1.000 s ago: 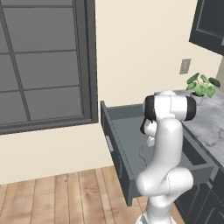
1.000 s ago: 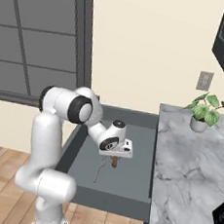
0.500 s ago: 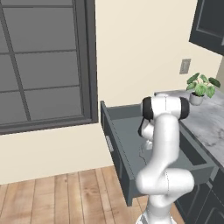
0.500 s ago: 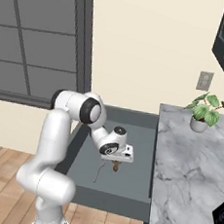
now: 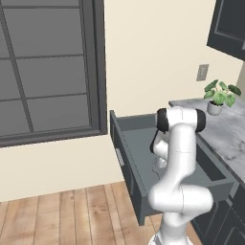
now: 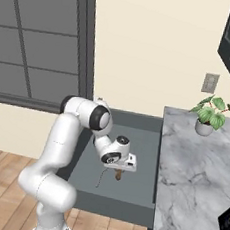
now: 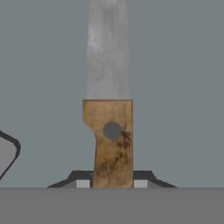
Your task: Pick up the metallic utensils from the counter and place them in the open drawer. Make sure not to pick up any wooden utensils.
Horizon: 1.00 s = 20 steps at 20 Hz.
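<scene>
Hiding its handle's end, the gripper (image 7: pixel 112 183) clamps a knife (image 7: pixel 108 87).

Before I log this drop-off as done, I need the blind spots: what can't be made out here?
- Knife: blade tip cut off by the hand view's top edge.
- Thin utensil in the open drawer: too small in the right base view to name.
- Grey shape: cut by the hand view's left edge.
- Counter: near end cut off, right base view.

A small green potted plant in a white pot (image 6: pixel 207 116) stands at right of the right base view, below a grey wall outlet (image 6: pixel 209 82). A dark-framed window (image 5: pixel 48 72) fills the left base view's upper left, above a wooden plank floor (image 5: pixel 72 215).
</scene>
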Motion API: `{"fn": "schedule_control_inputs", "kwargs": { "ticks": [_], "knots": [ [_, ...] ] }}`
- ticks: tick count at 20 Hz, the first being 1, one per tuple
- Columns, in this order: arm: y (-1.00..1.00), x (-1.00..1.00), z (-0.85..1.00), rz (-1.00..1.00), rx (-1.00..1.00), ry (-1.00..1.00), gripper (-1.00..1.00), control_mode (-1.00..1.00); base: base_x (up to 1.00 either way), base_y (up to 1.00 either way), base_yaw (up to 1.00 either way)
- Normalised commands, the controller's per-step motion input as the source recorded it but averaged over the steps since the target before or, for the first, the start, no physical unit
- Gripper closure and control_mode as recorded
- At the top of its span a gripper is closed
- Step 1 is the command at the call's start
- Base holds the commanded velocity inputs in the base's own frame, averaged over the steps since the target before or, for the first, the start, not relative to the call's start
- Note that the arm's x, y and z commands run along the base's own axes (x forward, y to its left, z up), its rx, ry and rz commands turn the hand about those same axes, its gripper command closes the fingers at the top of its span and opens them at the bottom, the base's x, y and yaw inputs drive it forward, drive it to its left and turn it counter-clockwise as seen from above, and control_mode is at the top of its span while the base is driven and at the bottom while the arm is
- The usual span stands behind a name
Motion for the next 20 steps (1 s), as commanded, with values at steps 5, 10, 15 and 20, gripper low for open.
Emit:
{"fn": "schedule_control_inputs", "kwargs": {
  "ticks": [5, 10, 15, 20],
  "knots": [
    [0.00, -0.01, 0.01, -0.02, 0.00, 0.01, -1.00, -1.00, 0.00, 0.00, 0.00],
    [0.00, -0.18, 0.58, 0.00, 0.01, 0.00, -1.00, -1.00, 0.00, 0.00, 0.00],
    [0.00, -0.37, 1.00, 0.00, 0.01, 0.01, -1.00, -1.00, 0.00, 0.00, 0.00],
    [0.06, -0.19, 1.00, 0.00, 0.01, 0.05, -1.00, -1.00, 0.00, 0.00, 0.00]
  ]
}}
